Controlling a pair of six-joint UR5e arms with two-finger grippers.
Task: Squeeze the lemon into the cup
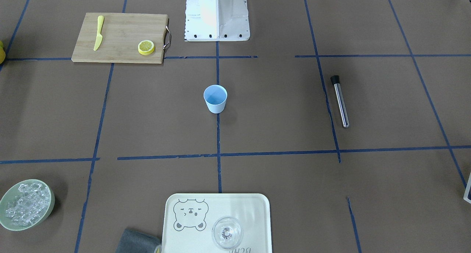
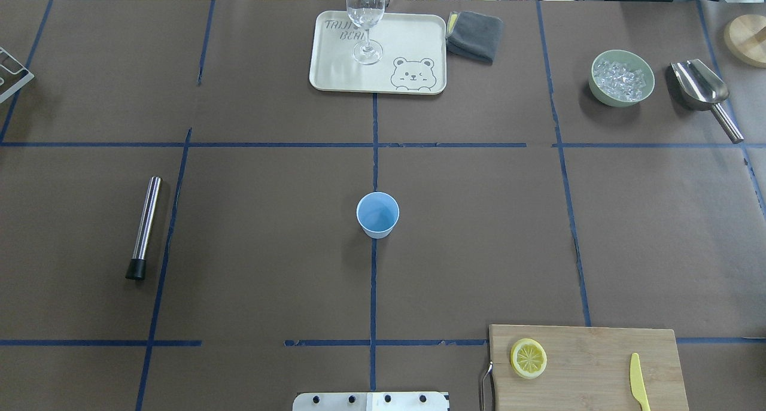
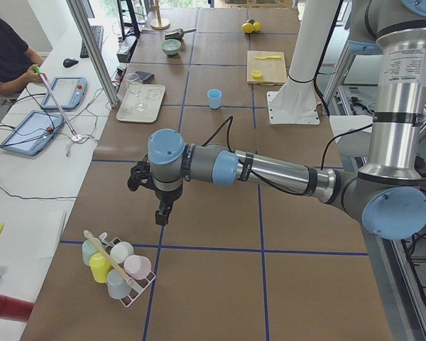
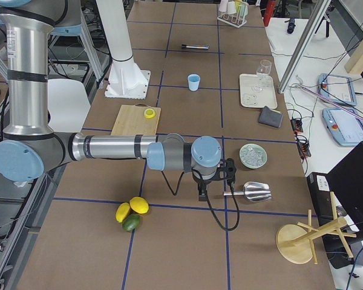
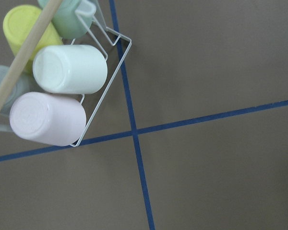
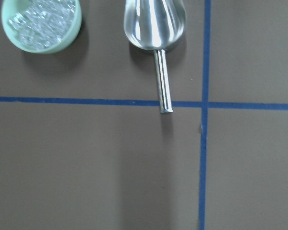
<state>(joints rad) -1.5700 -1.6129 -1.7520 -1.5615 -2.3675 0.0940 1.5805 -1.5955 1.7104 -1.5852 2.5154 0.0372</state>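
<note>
Awaiting grasp | lemon (image 2: 528,358) on board (image 2: 592,363), counter's near-right corner | likely soft, slippery; pinch rim | left hand (image 3: 161,219), right hand (image 4: 202,196): cannot tell

Bright, even light — soft shadows, sharp focus.

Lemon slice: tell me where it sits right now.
In the overhead view the lemon slice lies flat on the cutting board at bottom right, the robot's right side. It is near the board's handle end, with the yellow knife further right.

Matt blue plastic cup (image 2: 377,215), wooden board (image 2: 589,363), shiny metal scoop (image 6: 155,26).
</note>
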